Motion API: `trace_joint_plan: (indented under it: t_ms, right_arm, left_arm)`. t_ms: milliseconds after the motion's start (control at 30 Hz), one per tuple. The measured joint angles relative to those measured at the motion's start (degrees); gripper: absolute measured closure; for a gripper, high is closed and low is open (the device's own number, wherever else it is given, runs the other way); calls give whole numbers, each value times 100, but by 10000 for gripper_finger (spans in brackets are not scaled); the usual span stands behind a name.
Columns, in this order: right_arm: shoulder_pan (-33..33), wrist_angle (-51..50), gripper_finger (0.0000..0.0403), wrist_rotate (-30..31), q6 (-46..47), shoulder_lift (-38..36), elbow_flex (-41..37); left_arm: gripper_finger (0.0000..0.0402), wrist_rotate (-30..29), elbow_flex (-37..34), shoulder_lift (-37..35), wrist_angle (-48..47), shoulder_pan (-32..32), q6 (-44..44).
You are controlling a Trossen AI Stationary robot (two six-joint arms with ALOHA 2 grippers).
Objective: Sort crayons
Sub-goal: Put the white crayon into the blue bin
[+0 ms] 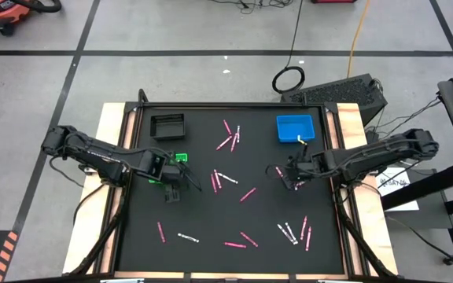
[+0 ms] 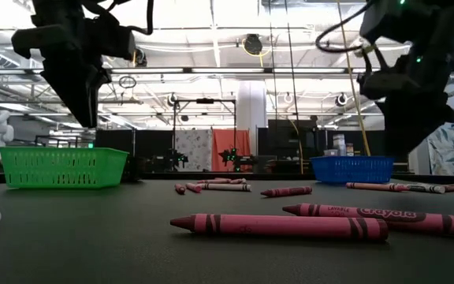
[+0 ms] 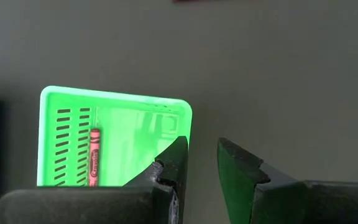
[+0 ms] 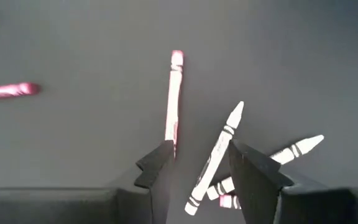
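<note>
Our right end effector (image 4: 201,165) hangs released over a white crayon (image 4: 216,155), a pink crayon (image 4: 174,99) just beside; we risk pinching both. Our left end effector (image 3: 201,162), released and empty, hovers beside the green tray (image 3: 114,134). Other crayons lie scattered across the tabletop (image 1: 203,212), blue tray (image 1: 296,128) behind

One camera hangs overhead, looking straight down on the whole black table (image 1: 234,181). Another sits at tabletop level, facing across it into the room. Each wrist camera looks closely down past its own fingers. The green tray (image 3: 114,134) appears overhead, low, and in the left wrist view.
</note>
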Motion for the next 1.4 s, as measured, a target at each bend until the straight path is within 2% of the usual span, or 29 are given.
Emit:
trace_joint_plan:
  t_ms: [633,767,1067,1400]
  right_arm:
    - [-120,101,267,-172,-36,1413,3]
    - [-174,221,293,-183,-188,1501,14]
    - [-187,374,394,-185,-376,1504,7]
    - [-206,409,400,-172,-543,1310,-25]
  left_arm:
    - [320,-13,-2,0,163,0,7]
    - [320,-13,-2,0,163,2,7]
    - [320,-15,-2,1,174,2,9]
    - [320,-15,-2,2,192,2,11]
